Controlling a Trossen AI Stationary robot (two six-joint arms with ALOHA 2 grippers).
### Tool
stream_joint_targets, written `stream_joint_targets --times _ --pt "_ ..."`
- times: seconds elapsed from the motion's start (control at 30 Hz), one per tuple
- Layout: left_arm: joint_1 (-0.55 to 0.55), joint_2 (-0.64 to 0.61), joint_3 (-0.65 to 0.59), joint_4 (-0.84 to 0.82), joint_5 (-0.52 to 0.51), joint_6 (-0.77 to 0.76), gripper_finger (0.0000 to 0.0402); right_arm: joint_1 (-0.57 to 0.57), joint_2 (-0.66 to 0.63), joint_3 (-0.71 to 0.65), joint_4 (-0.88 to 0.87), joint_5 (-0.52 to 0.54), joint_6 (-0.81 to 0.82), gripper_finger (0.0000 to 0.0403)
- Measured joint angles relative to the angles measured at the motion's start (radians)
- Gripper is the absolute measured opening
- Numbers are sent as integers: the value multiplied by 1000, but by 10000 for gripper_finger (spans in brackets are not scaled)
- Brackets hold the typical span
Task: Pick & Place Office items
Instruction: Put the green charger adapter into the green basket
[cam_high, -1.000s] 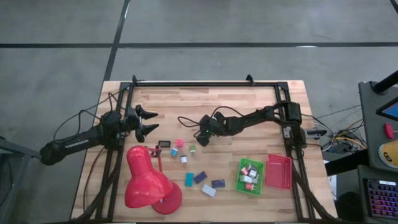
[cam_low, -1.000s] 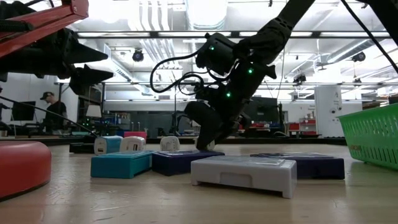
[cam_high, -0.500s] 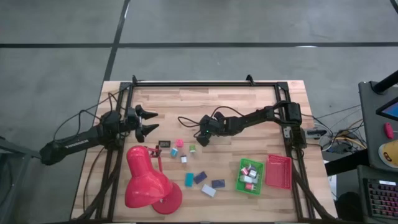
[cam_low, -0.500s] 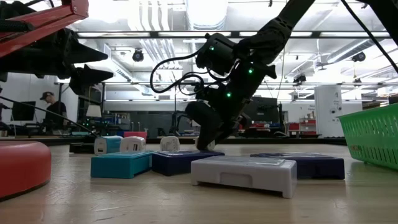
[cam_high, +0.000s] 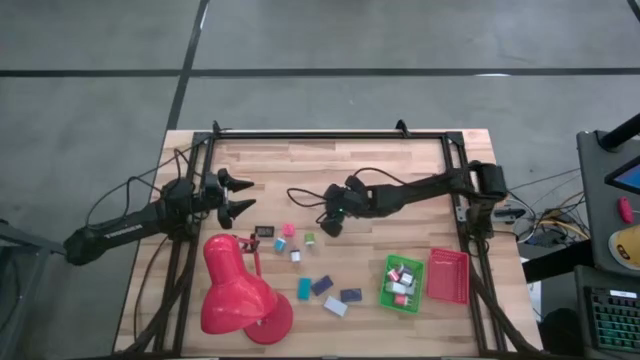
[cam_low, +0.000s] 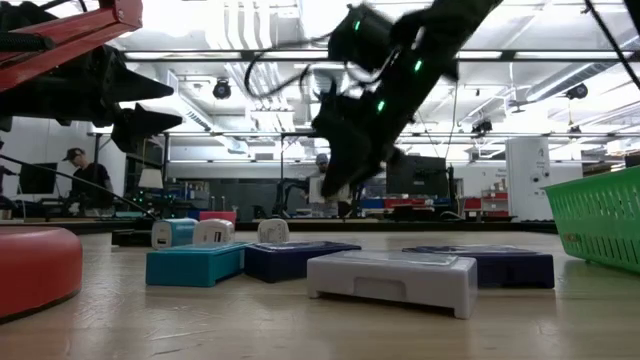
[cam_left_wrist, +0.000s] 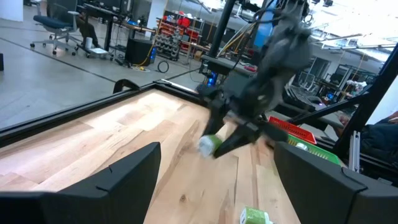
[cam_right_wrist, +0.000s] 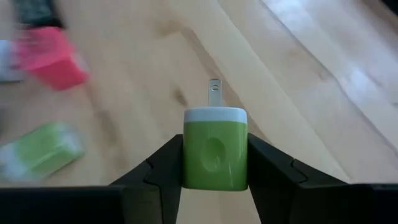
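My right gripper (cam_high: 331, 224) hangs over the middle of the table, shut on a small green cube (cam_right_wrist: 214, 149) with a white end and a metal prong. The left wrist view shows that cube (cam_left_wrist: 210, 144) in the air. More small pieces lie on the wood: a black one (cam_high: 264, 231), a pink one (cam_high: 288, 229), a green one (cam_high: 309, 238), a teal block (cam_high: 304, 288), dark blue blocks (cam_high: 350, 295) and a white block (cam_high: 335, 306). My left gripper (cam_high: 240, 195) waits open above the table's left part. My right gripper pinches the green cube by its two opposite side faces (cam_right_wrist: 189, 155), one finger (cam_right_wrist: 163, 167) on each side. The white end with the prong (cam_right_wrist: 214, 93) points away from the fingers. The cube is lifted clear of the table.
A big red desk lamp (cam_high: 238, 290) stands at the near left. A green tray (cam_high: 388, 290) holding several pieces and a red tray (cam_high: 448, 275) sit at the near right. Bare wood lies along the far edge. A person (cam_low: 82, 175) stands in the room beyond.
My right gripper has risen from the table, carrying the green cube up with it, and shifted slightly toward the table's right. The other pieces have stayed put.
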Motion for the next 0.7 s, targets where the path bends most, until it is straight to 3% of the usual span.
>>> stream_joint_targets --times 0.4,0.7 --pt "0 3 0 0 0 0 320 107 -284 2 -256 -7 -71 146" --pt "0 12 0 -7 0 0 320 233 -459 2 -568 -126 8 146"
